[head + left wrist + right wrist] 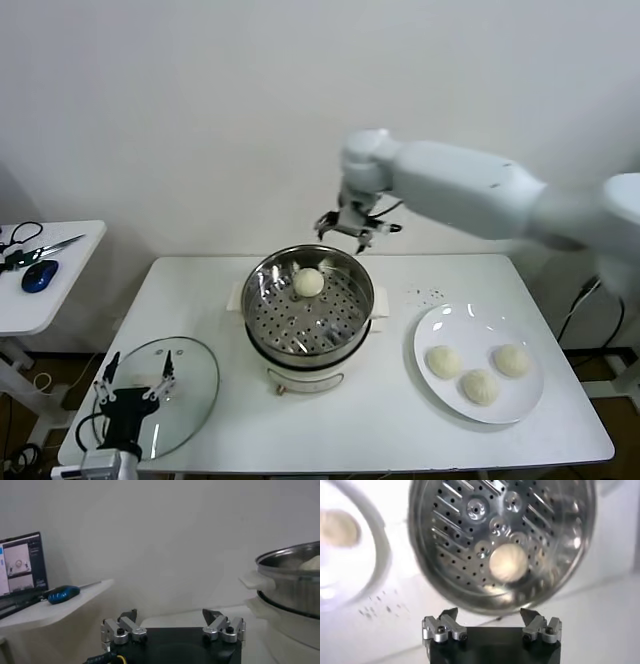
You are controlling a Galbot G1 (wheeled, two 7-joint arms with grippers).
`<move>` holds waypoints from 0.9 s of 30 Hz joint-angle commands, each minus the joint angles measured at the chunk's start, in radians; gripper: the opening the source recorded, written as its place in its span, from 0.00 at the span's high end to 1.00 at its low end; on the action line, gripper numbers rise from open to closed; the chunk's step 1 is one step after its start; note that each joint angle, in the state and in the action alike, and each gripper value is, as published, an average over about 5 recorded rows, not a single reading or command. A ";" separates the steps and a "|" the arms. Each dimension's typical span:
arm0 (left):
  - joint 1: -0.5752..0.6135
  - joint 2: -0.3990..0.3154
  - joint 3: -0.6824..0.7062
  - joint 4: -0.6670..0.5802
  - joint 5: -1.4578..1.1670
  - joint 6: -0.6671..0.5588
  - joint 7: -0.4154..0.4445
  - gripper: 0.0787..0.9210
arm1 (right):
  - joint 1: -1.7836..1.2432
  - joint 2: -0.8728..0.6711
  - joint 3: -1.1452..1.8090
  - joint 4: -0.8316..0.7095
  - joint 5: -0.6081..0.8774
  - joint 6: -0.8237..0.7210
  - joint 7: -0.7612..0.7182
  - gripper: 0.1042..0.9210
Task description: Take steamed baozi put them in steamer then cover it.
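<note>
The shiny steel steamer [262,300] stands mid-table with one cream-white baozi [308,282] on its perforated tray, toward the far side. Three more baozi [443,361] [480,386] [511,360] lie on a white plate [431,325] to the right. My right gripper [357,233] is open and empty, raised above and just behind the steamer's far rim; its wrist view looks down on the steamer [560,575] and the baozi [508,562]. My left gripper [135,383] is open and empty, low at the front left over the glass lid [190,385]. The steamer's side [290,580] shows in the left wrist view.
A white side table [60,285] at the left carries a blue mouse [38,275] and scissors [45,248]. A wall stands close behind the table. Small dark specks [430,294] lie on the table behind the plate. A screen [20,562] shows in the left wrist view.
</note>
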 commanded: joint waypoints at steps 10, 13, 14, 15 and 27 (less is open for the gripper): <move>0.009 -0.009 0.024 -0.005 0.015 -0.006 -0.002 0.12 | -0.200 -0.480 -0.091 0.215 0.330 -0.537 0.008 0.12; 0.012 -0.009 0.021 -0.007 0.013 -0.007 -0.002 0.12 | -0.243 -0.467 -0.093 0.184 0.295 -0.536 0.015 0.12; 0.014 -0.010 0.021 -0.008 0.012 -0.007 -0.002 0.12 | -0.258 -0.461 -0.091 0.170 0.284 -0.535 0.017 0.12; 0.016 -0.010 0.020 -0.009 0.011 -0.008 -0.002 0.12 | -0.277 -0.454 -0.085 0.153 0.273 -0.535 0.018 0.12; 0.034 -0.010 0.009 0.000 0.005 -0.018 -0.004 0.12 | -0.450 -0.388 0.020 0.039 0.208 -0.523 0.034 0.12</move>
